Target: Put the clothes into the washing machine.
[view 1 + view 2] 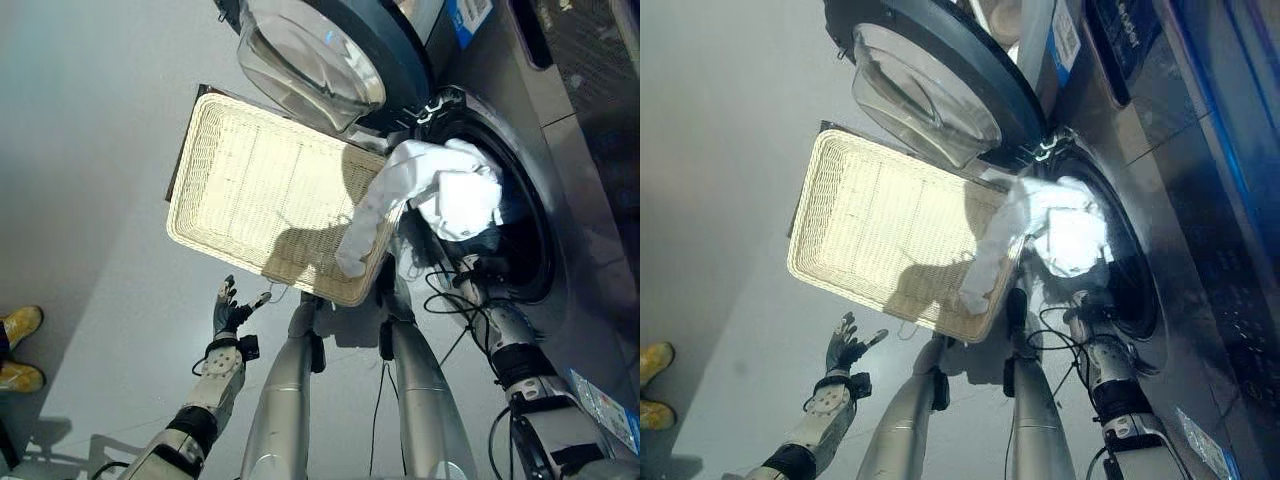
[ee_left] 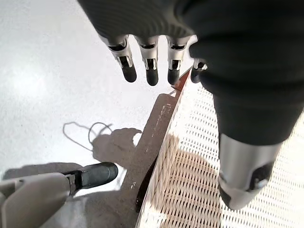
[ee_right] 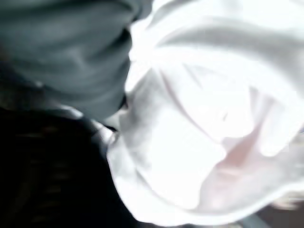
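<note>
Shirt [image 1: 440,190]: half inside washer opening [image 1: 520,235], sleeve trailing out onto basket [image 1: 250,190].
Right robot hand: buried behind shirt, grip unreadable.
Left robot hand [image 1: 228,305]: fingers spread, below basket.

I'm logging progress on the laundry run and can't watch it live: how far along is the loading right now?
Partly done. The washing machine door is open, and the white garment is bunched in the drum opening, but one sleeve hangs out over the wicker basket. The right arm reaches into the opening, its hand hidden by cloth. The left hand hovers open beside the basket. Left to do: tuck the sleeve inside.
</note>
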